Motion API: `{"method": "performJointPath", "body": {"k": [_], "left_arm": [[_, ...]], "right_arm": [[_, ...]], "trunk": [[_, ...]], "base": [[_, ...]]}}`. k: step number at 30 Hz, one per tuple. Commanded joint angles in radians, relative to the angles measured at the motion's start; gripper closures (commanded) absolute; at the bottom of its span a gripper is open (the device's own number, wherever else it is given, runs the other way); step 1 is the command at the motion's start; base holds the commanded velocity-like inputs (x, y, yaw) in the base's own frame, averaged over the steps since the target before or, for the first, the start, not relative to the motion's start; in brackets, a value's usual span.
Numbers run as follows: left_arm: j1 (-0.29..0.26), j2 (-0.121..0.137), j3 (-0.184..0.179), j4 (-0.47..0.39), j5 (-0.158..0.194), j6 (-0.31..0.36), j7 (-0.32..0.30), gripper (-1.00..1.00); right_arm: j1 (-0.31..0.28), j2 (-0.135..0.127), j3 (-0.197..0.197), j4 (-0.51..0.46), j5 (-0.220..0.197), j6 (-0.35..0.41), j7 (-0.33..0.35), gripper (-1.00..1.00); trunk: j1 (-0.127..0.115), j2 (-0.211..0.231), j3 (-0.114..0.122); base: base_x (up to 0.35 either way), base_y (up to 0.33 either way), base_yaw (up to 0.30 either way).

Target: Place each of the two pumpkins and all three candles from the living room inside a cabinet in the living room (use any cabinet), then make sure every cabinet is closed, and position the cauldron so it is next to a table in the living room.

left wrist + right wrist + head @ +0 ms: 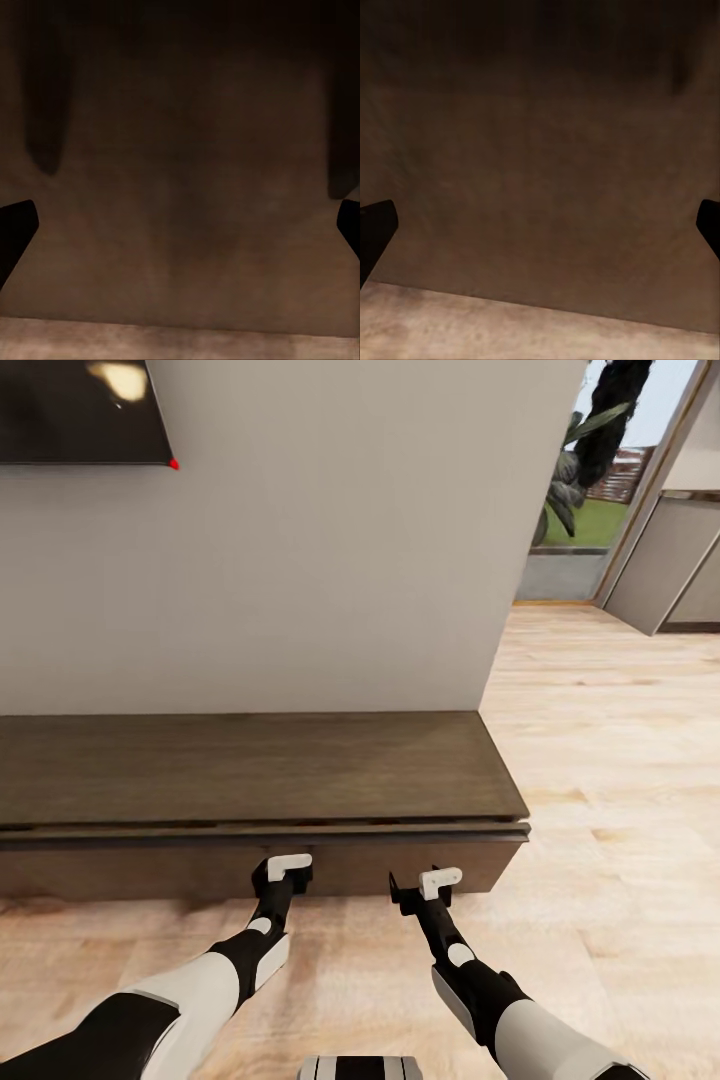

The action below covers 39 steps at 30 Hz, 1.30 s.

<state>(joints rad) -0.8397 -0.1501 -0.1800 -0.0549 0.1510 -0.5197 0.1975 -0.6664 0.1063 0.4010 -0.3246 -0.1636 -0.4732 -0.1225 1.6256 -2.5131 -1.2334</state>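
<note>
Closest in, you've got both arms reaching fwd and down over the pale wood floor (600, 780), white-and-black forearms low in the head view. Your left gripper (283, 872) sits right at the lower front of the cabinet (250, 765), nose up against the dark-brown drawer front; can't tell from the head cam if it's touching. In the left wrist view the black fingertips (15, 225) sit wide at both edges of the frame, so those jaws are spread, nothing between them, just dark-brown panel ahead w/ a strip of floor along one edge. Your right gripper (432, 885) is just beside it, near the cabinet's right end, also at the front panel. Right wrist cam: fingertips (376, 225) again far apart at the frame edges, so it's spread too, holding nothing, brown front straight ahead and a floor strip below it.

Next out, the cabinet itself: long, low, flat top bare, running along the wall (330, 560), drawer front looks slightly open w/ a thin gap under the top.

Above, corner of a dark TV (80, 410) w/ a small red dot at its corner. Far right, floor runs to a glass opening w/ a plant (585, 450) and grass outside.
</note>
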Motion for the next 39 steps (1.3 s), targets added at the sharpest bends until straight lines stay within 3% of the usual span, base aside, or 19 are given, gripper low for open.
{"method": "performJointPath", "body": {"k": [1, 20, 32, 39], "left_arm": [[-0.001, 0.000, -0.006, 0.001, 0.010, -0.003, 0.003, -1.00], [-0.001, 0.000, -0.006, 0.001, 0.010, -0.003, 0.003, -1.00], [-0.001, -0.001, -0.006, 0.001, 0.010, 0.000, 0.003, -1.00], [-0.002, -0.010, -0.009, 0.008, 0.019, -0.011, 0.004, -1.00]], "right_arm": [[-0.001, 0.000, 0.009, 0.001, -0.010, -0.004, -0.004, -1.00], [-0.001, 0.000, 0.008, 0.001, -0.010, -0.004, -0.005, -1.00], [-0.001, 0.000, 0.010, 0.001, -0.009, -0.004, -0.005, -1.00], [-0.012, -0.004, 0.001, -0.002, -0.005, 0.007, -0.006, -1.00]], "trunk": [[0.000, 0.000, -0.001], [0.000, 0.000, -0.001], [0.000, 0.000, -0.001], [0.000, 0.000, 0.000]], "base": [[0.116, 0.000, 0.000], [0.063, 0.000, 0.000], [-0.246, -0.034, 0.000], [-0.033, -0.017, 0.003]]}}
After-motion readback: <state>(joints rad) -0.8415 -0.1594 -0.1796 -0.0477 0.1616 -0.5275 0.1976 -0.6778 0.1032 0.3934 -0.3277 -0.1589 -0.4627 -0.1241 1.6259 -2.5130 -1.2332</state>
